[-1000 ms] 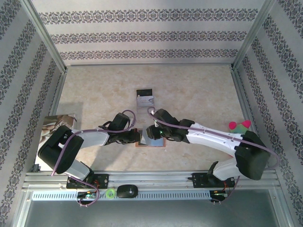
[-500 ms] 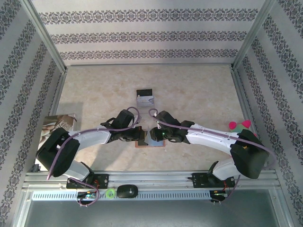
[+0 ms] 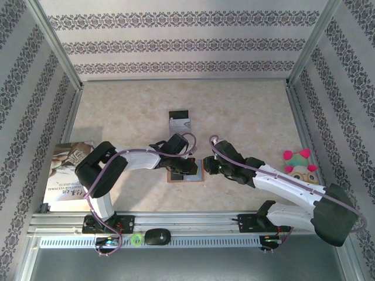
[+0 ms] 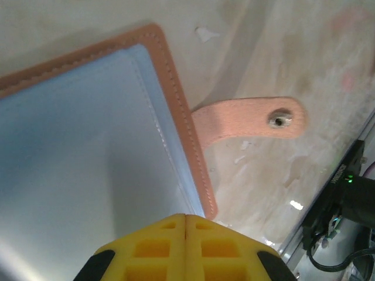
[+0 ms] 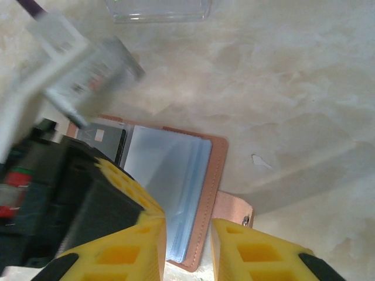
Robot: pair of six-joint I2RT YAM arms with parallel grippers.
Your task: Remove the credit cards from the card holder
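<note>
The card holder lies open on the table near the front centre, tan leather with blue-grey sleeves and a snap strap sticking out to its right. My left gripper is over its inner face, yellow fingertips shut together with nothing between them. In the right wrist view a dark card shows in the holder's left half, beside the left gripper. My right gripper hovers above the holder's right edge, jaws a little apart and empty.
A clear plastic case with a black end lies behind the holder. A pink and green plush toy sits at the right, a booklet at the left. A black object rests on the front rail.
My left arm has swung right, bringing its shut gripper over the holder. My right gripper has drawn back to the right, off the holder's middle, and its jaws have narrowed slightly.
</note>
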